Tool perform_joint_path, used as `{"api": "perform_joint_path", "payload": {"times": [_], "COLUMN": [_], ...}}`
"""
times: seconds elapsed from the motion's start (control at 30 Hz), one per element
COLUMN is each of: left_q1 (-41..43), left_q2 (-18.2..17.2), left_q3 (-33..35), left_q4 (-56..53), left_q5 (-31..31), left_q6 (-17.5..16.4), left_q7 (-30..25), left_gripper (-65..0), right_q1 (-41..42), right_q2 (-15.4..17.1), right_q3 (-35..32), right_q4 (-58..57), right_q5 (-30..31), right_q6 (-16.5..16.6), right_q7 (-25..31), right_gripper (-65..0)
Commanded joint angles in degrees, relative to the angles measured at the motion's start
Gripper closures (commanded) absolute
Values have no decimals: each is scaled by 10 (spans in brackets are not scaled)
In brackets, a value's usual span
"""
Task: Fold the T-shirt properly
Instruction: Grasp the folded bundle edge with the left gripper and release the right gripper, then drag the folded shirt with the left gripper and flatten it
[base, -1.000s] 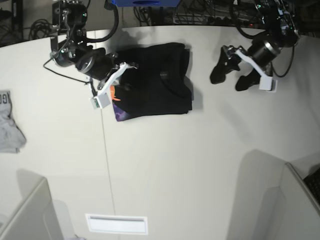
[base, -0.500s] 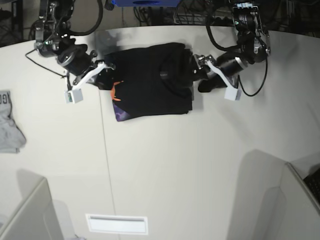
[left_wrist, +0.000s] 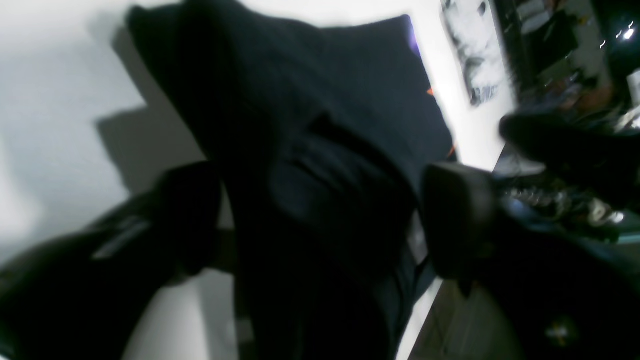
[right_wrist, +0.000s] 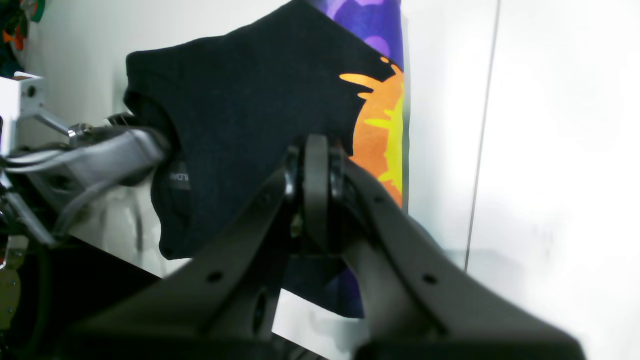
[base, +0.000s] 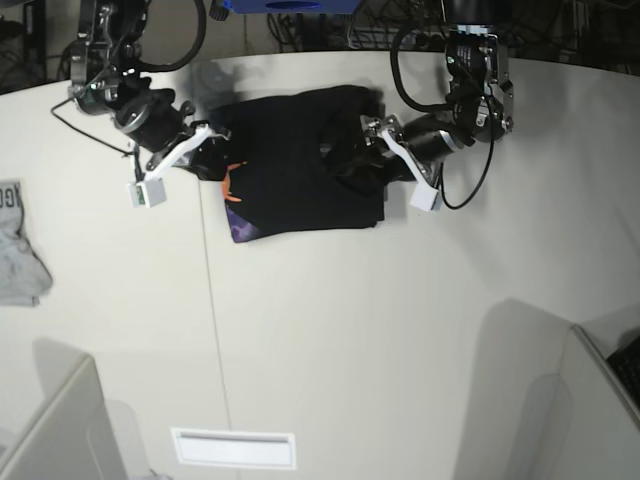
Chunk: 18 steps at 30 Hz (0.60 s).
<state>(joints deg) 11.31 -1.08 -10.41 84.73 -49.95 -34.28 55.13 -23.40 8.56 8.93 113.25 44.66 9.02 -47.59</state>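
Slippage of the folded layers is the main risk seen here. The T-shirt (base: 300, 160) lies as a folded dark bundle on the table (base: 350, 330), in the upper middle of the base view, with its purple and orange print showing at the lower left corner. The left gripper (base: 362, 160) is placed over the right edge of the bundle, with its fingers (left_wrist: 457, 220) spread on both sides of the cloth; the cloth is not pinched yet. The right gripper (right_wrist: 310, 170) is fully closed, at the left edge near the print, and nothing is seen between its fingers. If only the top layer is caught on the right side, the fold could be dragged open and the bundle skewed.
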Motion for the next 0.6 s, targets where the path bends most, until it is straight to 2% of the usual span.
{"api": "perform_joint_path", "payload": {"times": [0.0, 0.03, 0.13, 0.17, 0.3, 0.43, 0.57], "left_q1": [2, 1, -16, -21, -62, -111, -179], "left_q2": [-1, -1, -7, -16, -58, -137, -218], "left_q3": [4, 5, 10, 11, 74, 198, 354], "left_q4": [2, 2, -2, -5, 0, 23, 64], "left_q5": [13, 14, 16, 18, 77, 142, 220], "left_q6": [8, 8, 9, 9, 9, 9, 7], "left_q7": [17, 17, 19, 20, 21, 21, 19], "left_gripper": [-446, -359, -25, 0, 0, 0, 0], "right_q1": [3, 3, 1, -3, -13, -25, -43], "right_q2": [3, 2, 2, 2, 2, 1, 1], "right_q3": [14, 20, 41, 50, 91, 132, 163], "right_q4": [11, 11, 11, 11, 11, 10, 9], "right_q5": [7, 7, 8, 8, 8, 8, 8], "right_q6": [8, 8, 8, 9, 9, 9, 9], "right_q7": [11, 11, 11, 11, 11, 11, 11], "right_gripper": [0, 0, 0, 0, 0, 0, 0]}}
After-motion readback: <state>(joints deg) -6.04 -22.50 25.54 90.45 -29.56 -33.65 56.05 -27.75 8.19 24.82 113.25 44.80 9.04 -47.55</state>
